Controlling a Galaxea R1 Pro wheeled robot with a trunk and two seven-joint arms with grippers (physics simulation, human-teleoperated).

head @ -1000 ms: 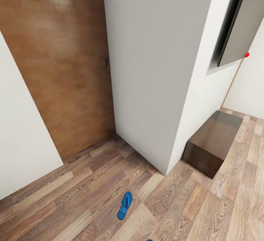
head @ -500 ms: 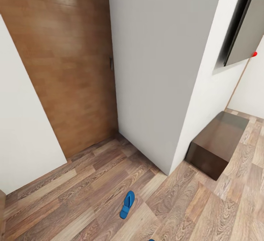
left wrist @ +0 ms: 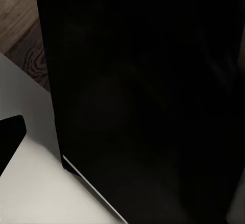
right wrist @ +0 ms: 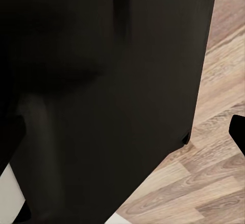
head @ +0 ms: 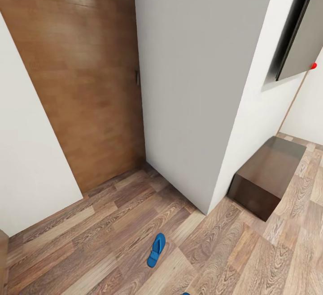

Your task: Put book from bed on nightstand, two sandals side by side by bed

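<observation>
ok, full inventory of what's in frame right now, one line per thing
sandal: 1 whole, bright blue, flat on the wood floor near the head view's lower middle
second blue item: 1 sliver, blue, at the bottom edge of the head view; too little shows to say what it is
low cabinet: 1, dark-brown glossy, on the floor against the white wall at right
door: 1, brown wood, closed, at upper left
wall corner: 1, white, juts out mid-frame between door and cabinet
dark panel: 1, black-framed, grey, on the wall at upper right
red dot: 1, red, by the panel's lower corner
floor: brown wood planks
robot body: dark, close up in both wrist views; fingers not distinguishable
</observation>
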